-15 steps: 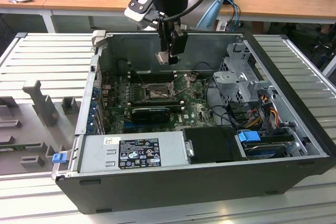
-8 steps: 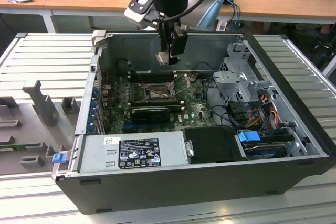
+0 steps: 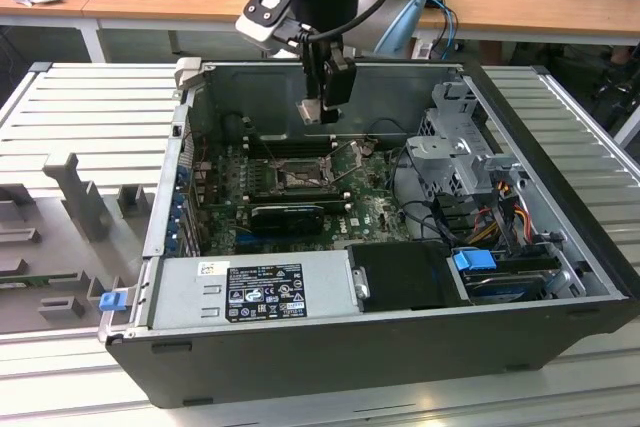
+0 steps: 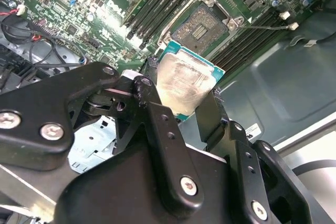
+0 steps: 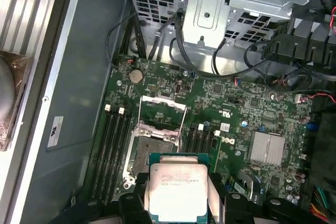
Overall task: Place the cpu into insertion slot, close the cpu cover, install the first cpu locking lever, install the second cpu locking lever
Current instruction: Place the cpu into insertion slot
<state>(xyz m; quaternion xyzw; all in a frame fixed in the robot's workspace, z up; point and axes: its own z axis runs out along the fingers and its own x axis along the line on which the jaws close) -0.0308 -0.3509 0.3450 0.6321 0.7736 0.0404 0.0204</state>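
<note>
gripper (image 3: 322, 107) clenched on the cpu (image 3: 311, 110), held in the air over the open computer case (image 3: 560, 277).

in both wrist views the two black fingers (image 4: 209, 109) (image 5: 137, 184) pinch the cpu (image 4: 184, 80) (image 5: 176, 192) by opposite edges, its pale metal face towards the cameras and its green border showing along the far edge. the chip is clear of the board, not touching anything but the fingers. below it on the green motherboard (image 5: 252, 108) lies the insertion slot (image 3: 300, 175) (image 4: 202, 27) (image 5: 152, 153), dark, bare and unfilled, flanked on both sides by long black memory slots (image 5: 113, 145). the cpu cover (image 5: 164, 113) is swung up off the socket, standing open along its far edge in the first wrist view. in the exterior view the chip hangs well above the socket, towards the case's back wall, with the black graphics card (image 3: 288, 217) lying nearer the camera.
</note>
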